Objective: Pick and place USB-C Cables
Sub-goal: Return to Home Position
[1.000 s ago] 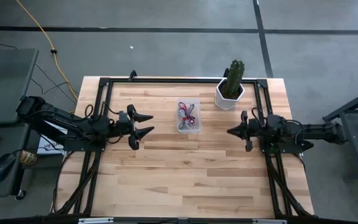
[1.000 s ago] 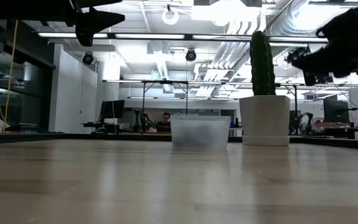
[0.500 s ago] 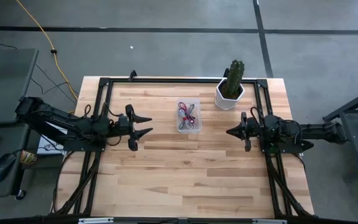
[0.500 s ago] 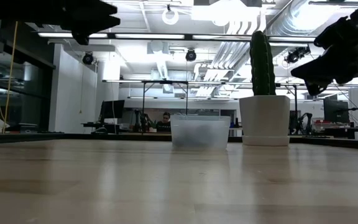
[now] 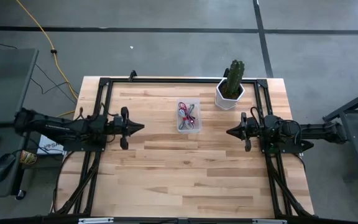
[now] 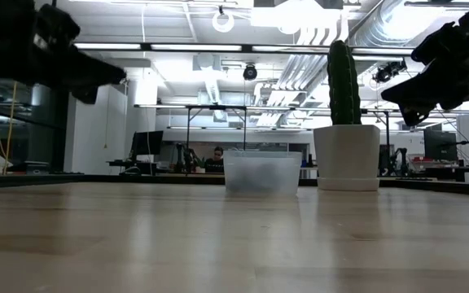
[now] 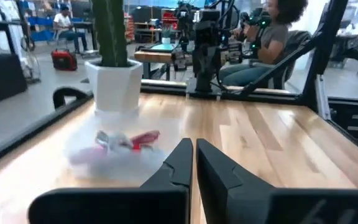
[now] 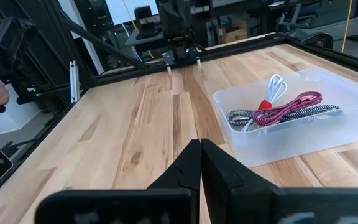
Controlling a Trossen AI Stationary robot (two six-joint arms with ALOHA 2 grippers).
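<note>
Looking straight down on a pale wooden desk, we see two dark robot arms reaching in from opposite sides, their tips pointing at each other across the middle. The left hand has its two fingers pressed together with nothing between them, and the right hand is likewise closed and empty. Between them, a little toward the far edge, stands a clear bin, and the USB-C cables lie bundled inside it. From the right wrist camera we can make out a grey braided one, a whitish one with a red spot and a dark red one. A black one we cannot pick out. The bin's long side runs crosswise to the line joining the two hands, and the cables lie roughly along it. The right hand looks slightly nearer the bin than the left. A potted cactus stands just beside the bin on the right arm's side. No cable shows on the bare desk, so we judge the placing done. Each arm need only draw back along its own side.
</note>
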